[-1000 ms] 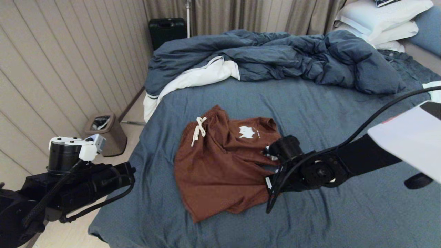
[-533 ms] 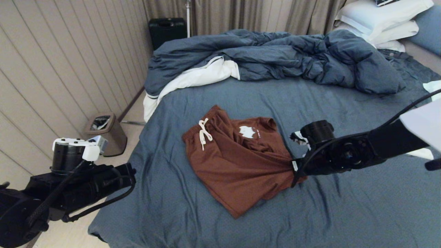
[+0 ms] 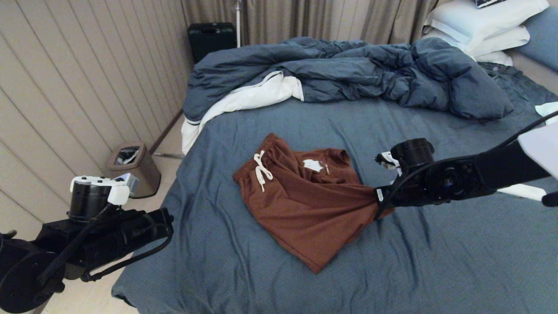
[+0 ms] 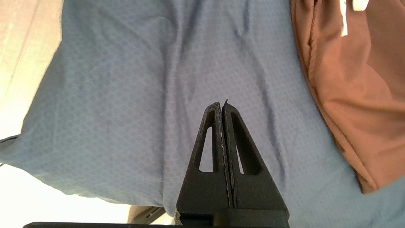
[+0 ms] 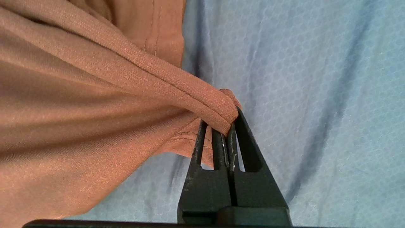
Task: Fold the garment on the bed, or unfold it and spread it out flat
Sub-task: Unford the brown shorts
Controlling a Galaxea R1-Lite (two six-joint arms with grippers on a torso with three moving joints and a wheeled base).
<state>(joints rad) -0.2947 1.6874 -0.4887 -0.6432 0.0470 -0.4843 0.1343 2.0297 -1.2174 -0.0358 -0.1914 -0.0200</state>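
Note:
Rust-brown shorts, the garment (image 3: pixel 305 205), lie crumpled on the bed's slate-blue sheet (image 3: pixel 436 261), with the white drawstring (image 3: pixel 261 170) at their far left and a white printed mark (image 3: pixel 312 165) on the upper leg. My right gripper (image 3: pixel 378 201) is shut on a hem at the garment's right edge (image 5: pixel 221 110), and the cloth stretches taut toward it. My left gripper (image 4: pixel 221 106) is shut and empty, held low off the bed's near left corner (image 3: pixel 165 222); the garment's edge (image 4: pixel 348 95) shows beside it.
A rumpled dark blue duvet (image 3: pixel 348 74) with white lining (image 3: pixel 244 98) fills the far half of the bed. White pillows (image 3: pixel 479 26) are stacked at the far right. A brown waste bin (image 3: pixel 133 168) and a dark suitcase (image 3: pixel 211 37) stand on the floor left of the bed.
My right gripper has pulled the garment's edge rightward and away from me, dragging the shorts across the sheet and stretching them out. The left arm has barely shifted.

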